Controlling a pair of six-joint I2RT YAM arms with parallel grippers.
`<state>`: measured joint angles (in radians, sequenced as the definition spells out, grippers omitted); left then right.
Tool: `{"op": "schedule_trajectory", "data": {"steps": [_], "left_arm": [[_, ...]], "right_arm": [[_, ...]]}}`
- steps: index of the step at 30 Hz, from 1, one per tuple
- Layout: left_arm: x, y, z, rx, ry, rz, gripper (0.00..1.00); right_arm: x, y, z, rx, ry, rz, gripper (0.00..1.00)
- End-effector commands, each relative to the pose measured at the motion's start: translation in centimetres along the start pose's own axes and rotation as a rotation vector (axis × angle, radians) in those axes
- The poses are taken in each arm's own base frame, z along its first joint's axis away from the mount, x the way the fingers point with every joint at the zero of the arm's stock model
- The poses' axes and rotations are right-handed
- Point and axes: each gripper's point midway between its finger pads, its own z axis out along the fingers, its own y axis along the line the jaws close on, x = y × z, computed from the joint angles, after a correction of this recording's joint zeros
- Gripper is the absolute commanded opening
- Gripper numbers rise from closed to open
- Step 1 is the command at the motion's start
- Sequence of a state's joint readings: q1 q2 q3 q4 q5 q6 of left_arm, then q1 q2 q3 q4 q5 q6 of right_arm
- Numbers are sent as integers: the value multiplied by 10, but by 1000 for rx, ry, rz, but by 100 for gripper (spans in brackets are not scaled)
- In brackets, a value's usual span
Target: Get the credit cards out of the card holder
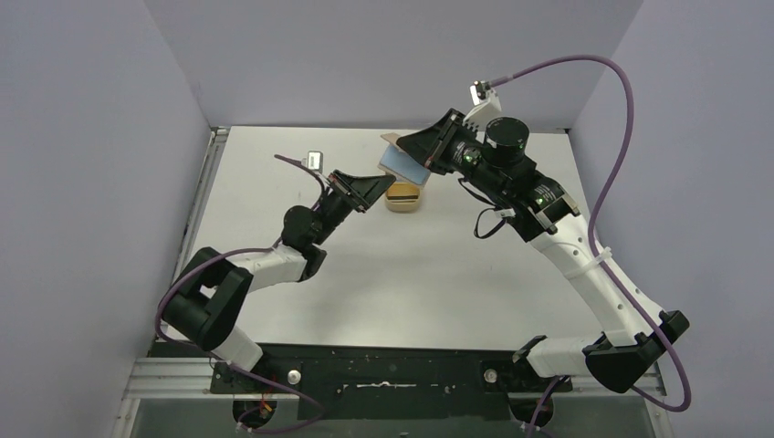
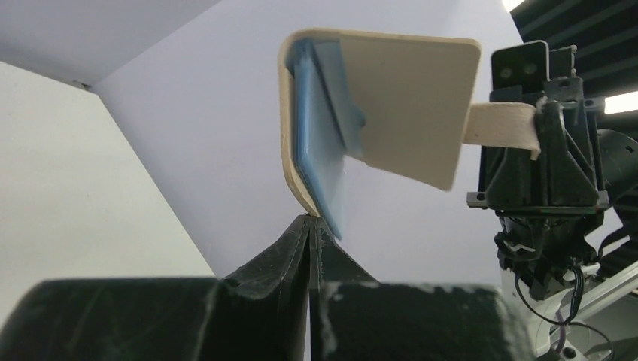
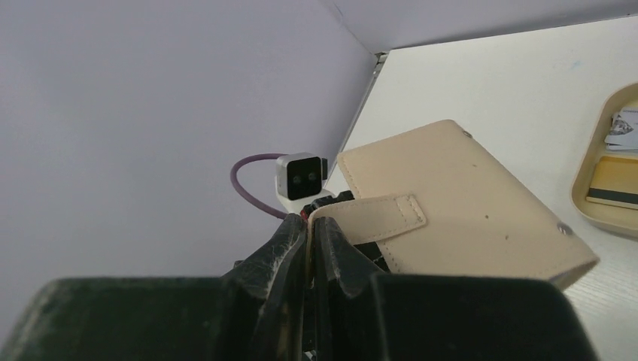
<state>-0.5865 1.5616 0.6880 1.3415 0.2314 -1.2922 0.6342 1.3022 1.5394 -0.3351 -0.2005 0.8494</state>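
The beige card holder [image 2: 406, 105] hangs open in the air, and my right gripper [image 3: 310, 222] is shut on its strap tab [image 3: 376, 214]. From above, the card holder [image 1: 392, 139] is over the far middle of the table, with the right gripper [image 1: 408, 146] beside it. A light blue lining sits inside the fold, and this lining shows from above. My left gripper [image 2: 310, 219] is shut with nothing between its jaws. Its tips touch the holder's lower corner, beside the blue lining's bottom edge. Overhead, the left gripper [image 1: 383, 185] lies just under the holder.
An oval tan dish [image 1: 402, 196] sits on the table right below the holder. In the right wrist view the dish [image 3: 583, 184] holds a tan card with a dark stripe [image 3: 613, 184] and a white card [image 3: 623, 128]. Grey walls enclose the table on the left, back and right.
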Motion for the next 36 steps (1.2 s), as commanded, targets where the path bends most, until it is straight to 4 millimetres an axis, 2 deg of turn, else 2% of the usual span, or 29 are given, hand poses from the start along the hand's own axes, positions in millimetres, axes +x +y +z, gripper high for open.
{"op": "schedule_trajectory", "data": {"steps": [1, 6, 10, 12, 17, 20, 22, 27, 29, 30, 31, 34, 36], "left_arm": [[-16, -16, 9, 58, -60, -53, 0], [-17, -5, -1, 22, -73, -45, 0], [-11, 9, -19, -20, -38, -36, 0], [-5, 22, -32, -57, -12, -34, 0], [4, 56, -74, -180, 24, -46, 0], [10, 75, -100, -264, 45, -35, 1], [9, 80, -115, -301, 41, -23, 16], [-7, 97, -147, -461, 20, 39, 46], [-18, 101, -159, -545, -5, 92, 64], [-24, 101, -164, -586, -16, 131, 78], [-34, 91, -168, -610, -41, 181, 94], [-55, 88, -193, -789, -93, 298, 97], [-68, 81, -204, -841, -133, 357, 97]], "right_arm": [[-16, 31, -10, -108, -52, -31, 0], [-16, 25, -12, -85, -60, -48, 0], [-8, 8, -15, -39, -61, -65, 0], [2, -7, -14, -2, -45, -75, 0], [45, -65, -9, 120, 22, -57, 0], [63, -85, -7, 155, 49, -52, 0], [72, -97, -4, 175, 59, -55, 0], [103, -120, 14, 189, 111, -22, 0], [117, -125, 26, 179, 138, 4, 0], [122, -125, 32, 168, 144, 15, 0], [130, -127, 39, 165, 155, 22, 0], [142, -121, 55, 135, 166, 34, 0], [148, -123, 58, 138, 171, 34, 0]]}}
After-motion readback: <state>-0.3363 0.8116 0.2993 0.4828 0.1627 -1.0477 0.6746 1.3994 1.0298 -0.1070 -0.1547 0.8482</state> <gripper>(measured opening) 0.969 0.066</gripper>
